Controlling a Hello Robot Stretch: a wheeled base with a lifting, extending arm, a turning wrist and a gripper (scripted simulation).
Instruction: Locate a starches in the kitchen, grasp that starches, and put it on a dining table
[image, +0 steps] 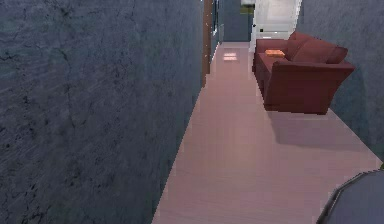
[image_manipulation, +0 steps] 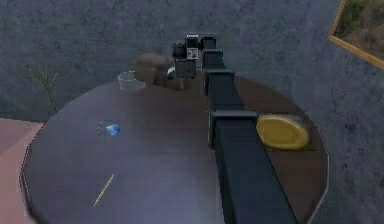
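Note:
In the arm side view my arm (image_manipulation: 235, 140) reaches out over a round dark table (image_manipulation: 170, 160). My gripper (image_manipulation: 178, 72) is at the table's far edge. A brown rounded lump (image_manipulation: 152, 67) that could be a starchy food lies on the table right by the gripper, on its left side. I cannot tell whether the gripper holds anything, or whether it touches the lump.
On the table are a clear bowl (image_manipulation: 128, 80), a small blue thing (image_manipulation: 110, 128), a thin utensil (image_manipulation: 104, 188) and a yellow plate (image_manipulation: 282, 132). A framed picture (image_manipulation: 362, 30) hangs on the wall. The forward view has a red sofa (image: 300, 70), a dark wall (image: 90, 100) and open floor (image: 250, 150).

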